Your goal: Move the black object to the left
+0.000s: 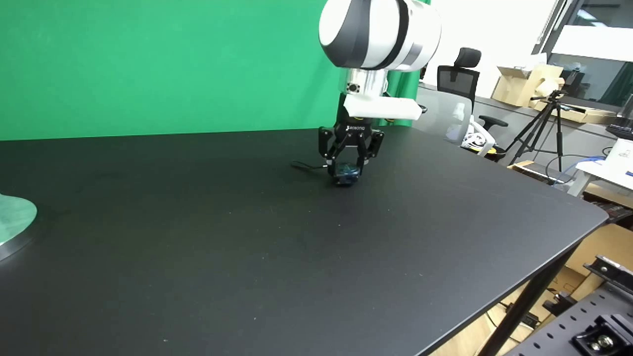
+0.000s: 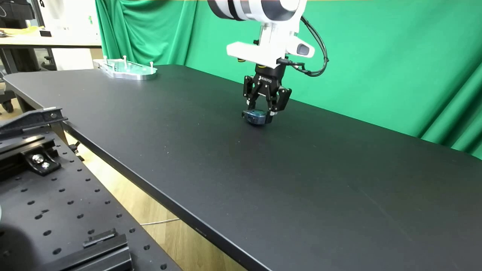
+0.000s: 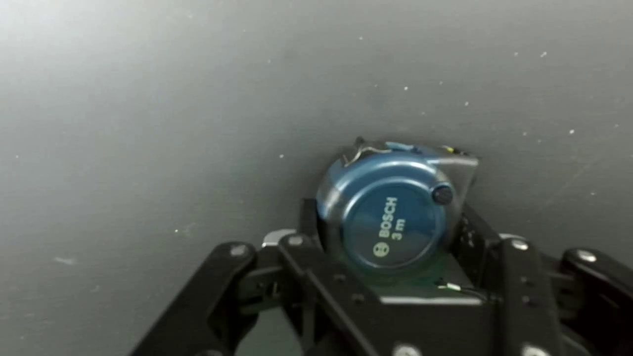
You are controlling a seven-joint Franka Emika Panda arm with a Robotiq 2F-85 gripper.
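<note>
The black object is a dark blue-black round tape measure (image 3: 395, 222) with Bosch lettering. It also shows low over the tabletop in both exterior views (image 1: 346, 175) (image 2: 255, 117). Its thin black cord (image 1: 306, 166) trails to the left in an exterior view. My gripper (image 3: 389, 212) points down, with one finger against each side of the tape measure. The gripper shows the same way in both exterior views (image 1: 345, 169) (image 2: 260, 113). It looks shut on the tape measure. I cannot tell whether the underside touches the table.
The black table (image 1: 247, 257) (image 2: 301, 180) runs up to a green backdrop (image 1: 173, 64). A clear greenish plate with pegs (image 2: 128, 70) stands near the far table end and partly shows at a frame edge (image 1: 16, 217). A perforated dark plate with rails (image 2: 67, 210) lies beyond the table edge.
</note>
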